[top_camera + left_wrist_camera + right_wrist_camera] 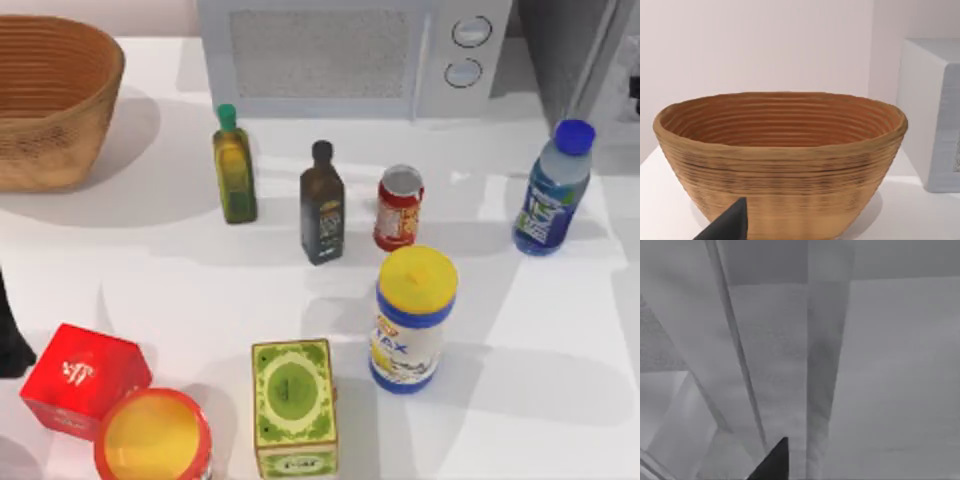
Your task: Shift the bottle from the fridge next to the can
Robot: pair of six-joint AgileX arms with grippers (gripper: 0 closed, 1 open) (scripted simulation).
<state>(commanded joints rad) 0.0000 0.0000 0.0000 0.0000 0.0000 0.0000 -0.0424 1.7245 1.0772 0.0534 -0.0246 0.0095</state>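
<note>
Bottle (pixel 552 190) stands upright on the bench (pixel 560 340) at right of frame, below the fridge (pixel 575 50), well apart from the can (pixel 399 208) at centre. State of both jaws: cannot tell.

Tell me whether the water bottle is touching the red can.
Apart. The top view shows the bottle standing near the table's right edge, with a broad strip of bare white table between it and the can.

The bottle (pixel 552 190) stands upright, right of the can (pixel 399 208).
</note>
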